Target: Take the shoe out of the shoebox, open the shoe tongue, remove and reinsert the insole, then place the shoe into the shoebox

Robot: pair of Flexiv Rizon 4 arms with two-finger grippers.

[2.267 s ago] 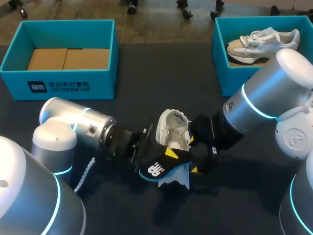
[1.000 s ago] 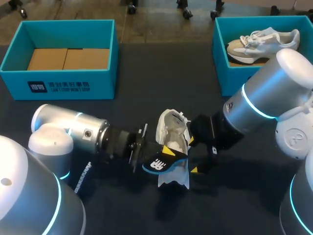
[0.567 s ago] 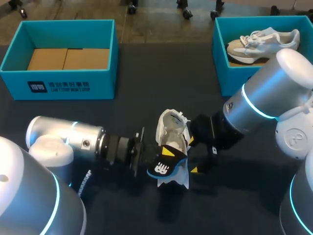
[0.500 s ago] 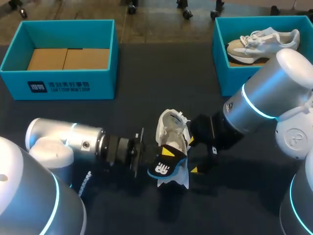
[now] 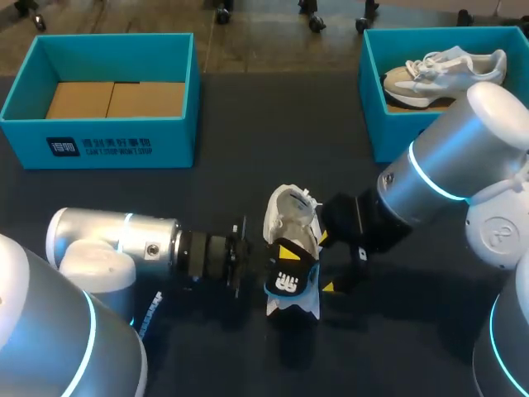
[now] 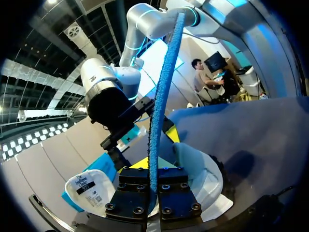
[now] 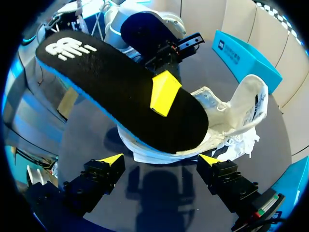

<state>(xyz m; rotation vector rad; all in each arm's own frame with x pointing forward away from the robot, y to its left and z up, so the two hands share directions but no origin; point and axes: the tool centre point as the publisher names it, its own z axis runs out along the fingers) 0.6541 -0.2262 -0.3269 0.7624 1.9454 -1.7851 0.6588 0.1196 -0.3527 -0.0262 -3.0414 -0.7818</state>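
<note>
Since the earlier frames the black insole (image 5: 289, 279) has turned a little and shifted slightly right, still over the white shoe (image 5: 291, 213) lying in the middle of the bench (image 5: 248, 165). It is pinched in the left pincer (image 5: 279, 260). The right pincer (image 5: 326, 263) is held spread just right of the shoe, gripping nothing, so reinsertion is judged to be lined up but not yet done.

in your head view the insole (image 5: 286, 275) covers the middle of the shoe (image 5: 291, 217). the right shoebox (image 5: 372, 99) runs off the picture's edge, and your right arm (image 5: 463, 149) hides its near corner and, it seems, part of the sneaker (image 5: 438, 70) inside.
</note>
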